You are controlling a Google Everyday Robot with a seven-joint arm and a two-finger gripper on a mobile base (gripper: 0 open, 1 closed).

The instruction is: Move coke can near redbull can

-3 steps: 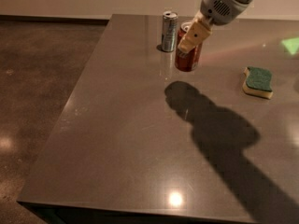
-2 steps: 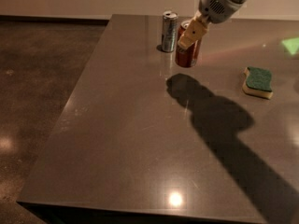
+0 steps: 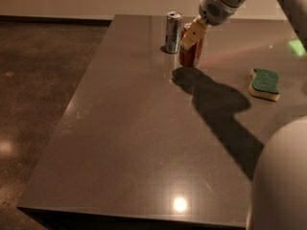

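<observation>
Step in hand: setting coke can (image 3: pixel 190 57) down beside redbull can (image 3: pixel 173 31).
- Both upright near far edge of table (image 3: pixel 139 143); coke can just beside redbull can, on side toward right edge. Touching or apart: cannot tell.
- Gripper (image 3: pixel 193 34) over coke can, jaws clamped on its upper part.
- Can base apparently still slightly above table, not certain.

Next move calls for lowering can onto table, gentle release, then straight lift clear of both cans.

Hidden: coke can top and lettering, behind jaws. Arm cut off at upper border.

Sponge (image 3: pixel 265 83) near right edge, well apart.
</observation>
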